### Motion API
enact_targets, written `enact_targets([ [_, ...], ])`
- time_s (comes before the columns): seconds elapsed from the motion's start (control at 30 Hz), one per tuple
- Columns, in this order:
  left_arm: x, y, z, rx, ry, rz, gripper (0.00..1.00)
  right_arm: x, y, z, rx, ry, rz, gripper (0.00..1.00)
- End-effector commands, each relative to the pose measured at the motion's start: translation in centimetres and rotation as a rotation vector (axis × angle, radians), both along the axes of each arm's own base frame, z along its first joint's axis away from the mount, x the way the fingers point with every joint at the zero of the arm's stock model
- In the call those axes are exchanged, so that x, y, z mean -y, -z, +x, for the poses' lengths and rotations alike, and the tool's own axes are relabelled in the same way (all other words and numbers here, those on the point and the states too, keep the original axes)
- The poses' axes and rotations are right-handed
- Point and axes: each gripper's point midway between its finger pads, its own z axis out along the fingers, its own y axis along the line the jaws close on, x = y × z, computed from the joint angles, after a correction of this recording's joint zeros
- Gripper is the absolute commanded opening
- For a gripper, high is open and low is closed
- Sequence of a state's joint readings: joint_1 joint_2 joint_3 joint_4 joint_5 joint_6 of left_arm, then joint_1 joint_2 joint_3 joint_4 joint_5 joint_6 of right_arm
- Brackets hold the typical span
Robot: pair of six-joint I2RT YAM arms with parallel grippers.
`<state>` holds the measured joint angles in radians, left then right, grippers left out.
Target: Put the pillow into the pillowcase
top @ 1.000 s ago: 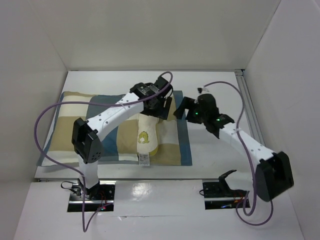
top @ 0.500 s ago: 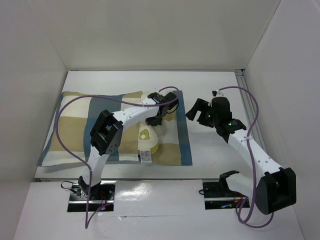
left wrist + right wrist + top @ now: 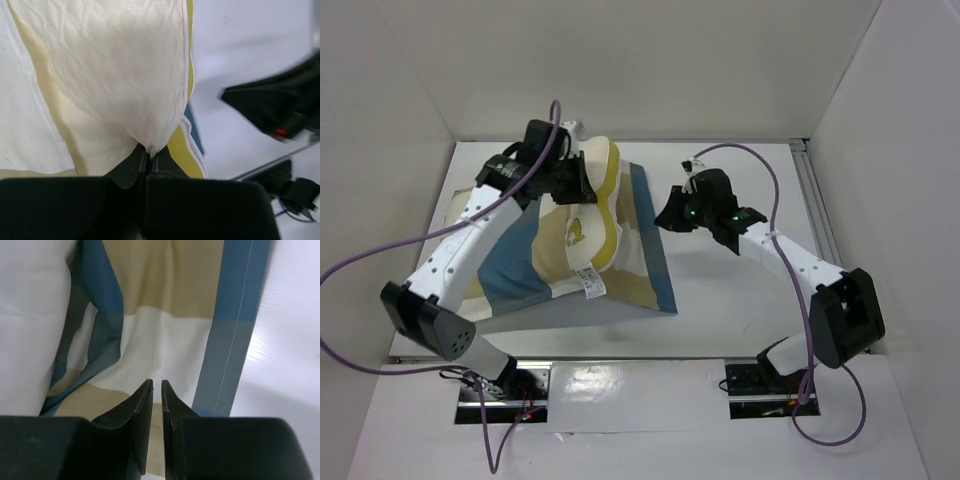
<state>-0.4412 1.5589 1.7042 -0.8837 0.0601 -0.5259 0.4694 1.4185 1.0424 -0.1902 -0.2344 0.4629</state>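
The place is a white booth, closed on three sides. A plain white back wall (image 3: 640,70) stands behind, and a white left wall (image 3: 370,150) and a white right wall (image 3: 905,150) close the sides. The table (image 3: 740,300) has a smooth white top. A thin metal rail (image 3: 817,200) runs along its right edge. At the near side, a glossy white ledge (image 3: 650,415) reflects the light. The light is soft and even, and the shadows are faint.

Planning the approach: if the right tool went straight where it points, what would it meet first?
The pillowcase: the right tool points at its cream check, beside the blue edge band. Nothing shows between them in the wrist view; depth is hard to judge.
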Motion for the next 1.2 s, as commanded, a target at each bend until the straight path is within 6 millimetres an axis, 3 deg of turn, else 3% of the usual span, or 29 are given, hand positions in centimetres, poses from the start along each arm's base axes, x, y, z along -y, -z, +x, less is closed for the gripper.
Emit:
enact_targets([
  [0.0,3.2,-3.8,-0.9,0.088,0.169,-0.208,0.00,-4.7,-2.5,1.4,0.078,-0.122,0.154,0.19],
  [0.03,3.2,-4.3,-0.9,0.103,0.183,-0.232,0.00,-5.9,-2.4,1.2,0.079,-0.160,0.167,0.19],
  [0.07,2.8,-4.8,-1.0,0.111,0.166,-0.243,0.00,-7.4,-1.5,0.9,0.039,-0.192,0.193,0.25],
  [0.13,2.6,-5.5,-1.3,0.114,0.182,-0.270,0.00,-9.3,-2.8,1.1,0.083,-0.232,0.262,0.39],
  [0.2,2.4,-6.2,-1.4,0.125,0.178,-0.294,0.00,-11.4,-2.7,1.0,0.085,-0.260,0.309,0.45],
  [0.4,1.3,-7.5,-1.4,0.152,0.176,-0.330,0.00,-15.4,-0.5,1.5,0.018,-0.314,0.343,0.54],
  [0.5,1.2,-7.7,-1.4,0.143,0.177,-0.348,0.00,-17.4,-0.7,1.5,0.038,-0.339,0.378,0.61],
  [0.57,1.1,-7.8,-1.6,0.137,0.190,-0.364,0.00,-18.5,0.3,3.2,0.038,-0.282,0.348,0.60],
  [0.6,1.1,-7.9,-1.6,0.137,0.190,-0.364,0.00,-18.5,1.8,3.2,0.005,-0.277,0.328,0.51],
  [0.63,1.2,-7.9,-1.6,0.132,0.185,-0.370,0.00,-18.7,1.3,4.2,0.029,-0.251,0.329,0.40],
  [0.7,0.8,-7.7,-1.6,0.131,0.175,-0.368,0.00,-18.3,2.4,4.8,0.005,-0.198,0.304,0.07],
  [0.73,0.7,-7.5,-1.9,0.126,0.175,-0.367,0.00,-16.9,3.2,5.5,-0.001,-0.127,0.286,0.00],
  [0.8,0.4,-6.9,-1.8,0.112,0.167,-0.369,0.00,-14.9,3.3,5.8,0.012,-0.068,0.271,0.00],
  [0.97,-1.7,-5.1,-0.9,0.090,0.107,-0.353,0.00,-7.8,2.3,5.8,0.054,0.068,0.214,0.00],
  [1.07,-2.3,-4.0,-0.5,0.077,0.085,-0.349,0.00,-5.0,1.6,5.2,0.070,0.095,0.199,0.00],
  [1.17,-2.4,-1.1,-0.2,0.020,0.062,-0.308,0.00,-3.5,0.5,4.2,0.068,0.082,0.221,0.00],
])
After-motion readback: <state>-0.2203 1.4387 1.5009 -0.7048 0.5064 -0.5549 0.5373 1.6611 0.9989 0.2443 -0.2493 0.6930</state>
